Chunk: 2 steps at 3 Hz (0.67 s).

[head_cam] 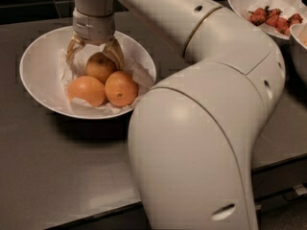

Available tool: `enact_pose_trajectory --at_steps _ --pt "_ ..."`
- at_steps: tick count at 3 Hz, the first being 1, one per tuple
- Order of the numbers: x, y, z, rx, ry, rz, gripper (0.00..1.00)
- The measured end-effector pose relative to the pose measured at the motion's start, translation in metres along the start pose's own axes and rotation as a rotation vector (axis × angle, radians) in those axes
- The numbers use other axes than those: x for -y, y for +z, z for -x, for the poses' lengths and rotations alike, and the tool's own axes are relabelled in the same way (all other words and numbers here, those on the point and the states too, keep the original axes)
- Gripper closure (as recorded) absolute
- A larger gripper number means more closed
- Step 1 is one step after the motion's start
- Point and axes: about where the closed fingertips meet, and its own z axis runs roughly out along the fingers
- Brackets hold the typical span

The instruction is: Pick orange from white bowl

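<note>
The white bowl (41, 87), lined with crumpled white paper, sits at the left of the dark table. It holds three oranges. The duller brownish-yellow orange (100, 66) lies at the back, and two brighter ones (87, 90) (121, 88) lie in front. My gripper (94, 51) reaches straight down into the bowl. Its fingers (115, 51) stand open on either side of the dull orange's upper half. The left finger stands a little off the orange's skin. The orange rests in the bowl.
A second white bowl with red strawberries (273, 16) stands at the back right, with another bowl's rim (296, 37) beside it. My large white arm (201, 128) fills the middle and right of the view. The table's front edge (72, 210) runs along the bottom.
</note>
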Motion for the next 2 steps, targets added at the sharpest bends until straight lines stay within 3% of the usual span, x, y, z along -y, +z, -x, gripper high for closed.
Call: enact_pose_trajectory --at_steps 2 --pt "-0.0079 0.0079 -0.0044 0.013 0.016 0.003 0.23"
